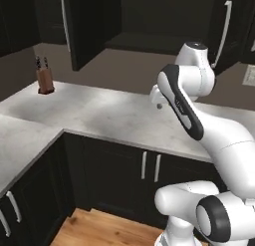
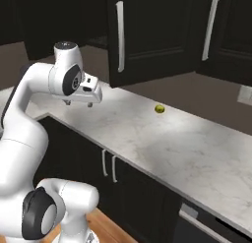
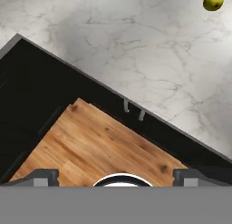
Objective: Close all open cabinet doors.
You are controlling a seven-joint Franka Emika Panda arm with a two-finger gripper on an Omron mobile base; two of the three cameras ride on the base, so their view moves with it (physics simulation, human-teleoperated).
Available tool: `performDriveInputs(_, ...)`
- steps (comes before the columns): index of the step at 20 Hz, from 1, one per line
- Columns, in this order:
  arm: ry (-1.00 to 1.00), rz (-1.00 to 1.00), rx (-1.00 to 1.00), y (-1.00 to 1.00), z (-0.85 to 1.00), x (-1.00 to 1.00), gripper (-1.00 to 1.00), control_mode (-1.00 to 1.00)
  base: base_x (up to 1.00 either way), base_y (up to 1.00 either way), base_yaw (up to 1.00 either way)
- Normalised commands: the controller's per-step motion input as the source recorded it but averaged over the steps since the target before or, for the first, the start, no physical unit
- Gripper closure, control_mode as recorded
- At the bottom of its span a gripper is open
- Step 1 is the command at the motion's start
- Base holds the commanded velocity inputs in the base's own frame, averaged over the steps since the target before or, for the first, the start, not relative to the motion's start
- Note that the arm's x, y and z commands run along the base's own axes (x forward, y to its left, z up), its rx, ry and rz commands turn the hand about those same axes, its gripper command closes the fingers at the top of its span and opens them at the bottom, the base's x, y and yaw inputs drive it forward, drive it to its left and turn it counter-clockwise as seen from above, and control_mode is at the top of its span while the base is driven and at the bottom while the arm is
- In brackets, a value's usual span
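While both upper doors hang swung out over the counter, the claw (image 2: 78,104) sits low in front of them, jaws spread wide with nothing between them! Left door (image 1: 82,28) stands open up and off to the claw's left, its silver handle (image 1: 64,16) upright; right door (image 2: 147,35) juts out above and just to its right. Beyond the claw lies the marble counter (image 2: 162,143), a small yellow-green fruit (image 2: 159,108) resting farther right. Far left, near the wall, stands a knife block (image 1: 44,78). Below, wooden floor (image 3: 104,146).
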Motion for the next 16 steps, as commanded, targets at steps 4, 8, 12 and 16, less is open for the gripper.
performDriveInputs(4,0.00,0.00,0.00,0.00,0.00,0.00,-1.00,1.00,0.23,0.52,-0.32)
performDriveInputs(8,0.00,0.00,0.00,0.00,0.00,0.00,-1.00,1.00,0.25,0.47,-0.41)
performDriveInputs(12,0.00,0.00,0.00,0.00,0.00,0.00,-1.00,1.00,0.29,0.41,-0.50)
performDriveInputs(16,0.00,0.00,0.00,0.00,0.00,0.00,-1.00,1.00,0.25,0.44,-0.41)
